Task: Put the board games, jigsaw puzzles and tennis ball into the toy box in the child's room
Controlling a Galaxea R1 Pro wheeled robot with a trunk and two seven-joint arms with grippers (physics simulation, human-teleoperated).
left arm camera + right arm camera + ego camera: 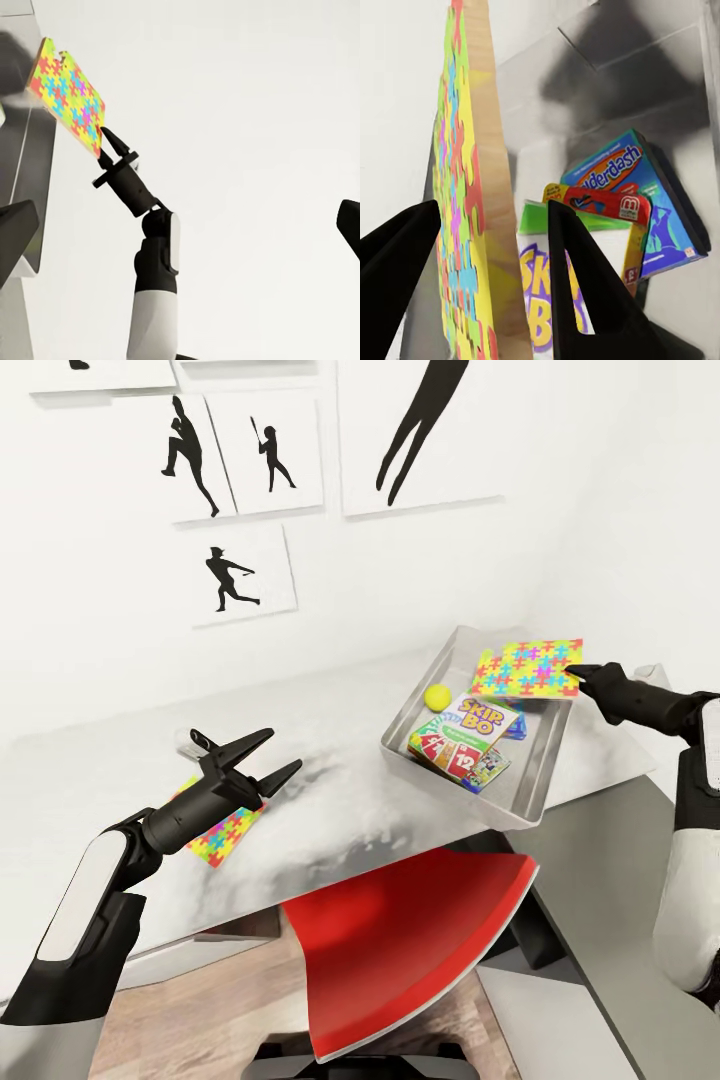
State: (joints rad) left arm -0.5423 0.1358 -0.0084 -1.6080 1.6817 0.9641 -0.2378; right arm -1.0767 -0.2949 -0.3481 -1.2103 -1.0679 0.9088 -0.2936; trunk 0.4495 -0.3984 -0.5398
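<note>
Right wrist: Balderdash box behind Skip-Bo.

Toy box brushed metal; puzzle wood-backed.

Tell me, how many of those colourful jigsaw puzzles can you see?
2. One puzzle hangs over the grey box, pinched by the right gripper; the other lies on the table under the left gripper.

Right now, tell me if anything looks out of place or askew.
One puzzle lies alone on the table under the left gripper, outside the toy box. The other puzzle hangs tilted over the box's far rim, pinched by the right gripper. The games inside are piled crookedly.
</note>
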